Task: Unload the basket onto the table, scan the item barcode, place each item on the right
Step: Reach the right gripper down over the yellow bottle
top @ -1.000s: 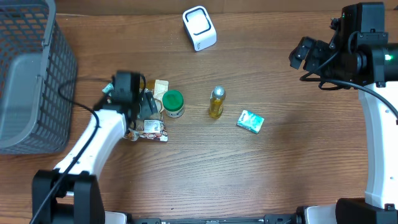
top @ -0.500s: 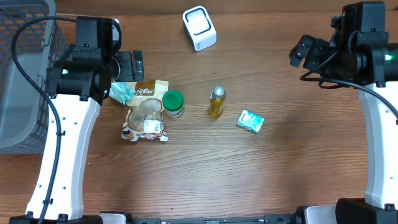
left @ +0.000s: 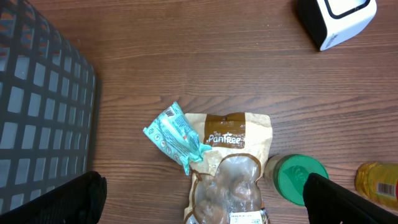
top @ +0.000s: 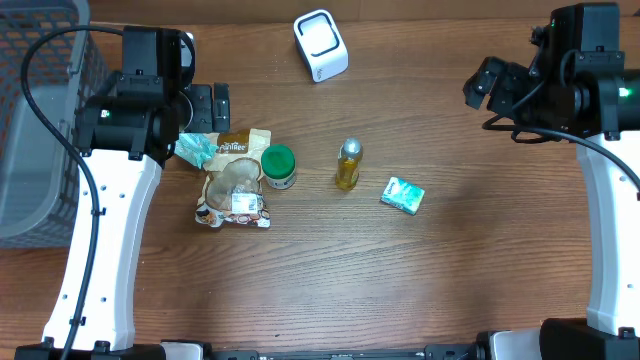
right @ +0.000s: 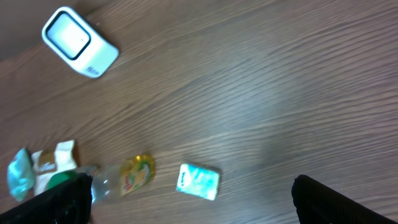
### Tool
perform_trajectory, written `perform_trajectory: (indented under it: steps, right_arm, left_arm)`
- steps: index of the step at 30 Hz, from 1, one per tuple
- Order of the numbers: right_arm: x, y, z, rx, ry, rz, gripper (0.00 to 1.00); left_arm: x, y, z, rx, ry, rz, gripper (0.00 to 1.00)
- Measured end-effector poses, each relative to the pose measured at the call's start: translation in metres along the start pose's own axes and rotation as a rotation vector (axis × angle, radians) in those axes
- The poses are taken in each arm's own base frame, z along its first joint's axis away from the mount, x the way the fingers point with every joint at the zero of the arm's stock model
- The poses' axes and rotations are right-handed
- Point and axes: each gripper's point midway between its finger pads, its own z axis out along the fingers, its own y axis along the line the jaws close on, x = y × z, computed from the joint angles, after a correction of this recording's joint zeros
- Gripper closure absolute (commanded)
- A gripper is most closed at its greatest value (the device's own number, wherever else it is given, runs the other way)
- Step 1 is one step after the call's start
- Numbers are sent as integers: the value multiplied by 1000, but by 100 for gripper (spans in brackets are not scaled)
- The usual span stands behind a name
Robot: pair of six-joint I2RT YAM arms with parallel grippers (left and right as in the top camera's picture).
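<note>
On the brown wooden table [top: 330,280], five small things lie in a loose row near the middle. A brown snack pouch [top: 236,180] lies flat with a little white label near its bottom end. A teal packet [top: 195,150] rests against its top left corner. A jar with a green lid [top: 278,166] sits just beside the pouch on the right. Next comes a yellow bottle [top: 348,164], and then a small teal box [top: 403,195], a bit apart. The white scanner [top: 320,45] sits at the far side of the table, well apart from all of them. A gray basket [top: 40,120] stands in the far left corner.

The left gripper [top: 211,105] hangs over the table just past the pouch and the teal packet, between the basket and the scanner. Its fingers are spread wide and hold nothing. The right gripper [top: 485,88] is off at the far right side, away from everything. Its fingers are spread wide too, with nothing in them.
</note>
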Motion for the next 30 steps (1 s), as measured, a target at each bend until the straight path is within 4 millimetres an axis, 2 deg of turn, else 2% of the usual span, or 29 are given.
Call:
perform_trajectory:
  steps: [6, 15, 24, 30]
  right_arm:
    - [10, 11, 0, -49, 43, -22, 0]
    - [41, 43, 8, -80, 139, -127, 0]
    - [60, 50, 29, -57, 242, -154, 0]
    - [79, 69, 49, -65, 297, -215, 0]
  left_arm:
    - [0, 0, 0, 0, 0, 0, 0]
    - [0, 0, 0, 0, 0, 0, 1]
    - [0, 0, 0, 0, 0, 0, 0]
    - [0, 0, 0, 0, 0, 0, 0]
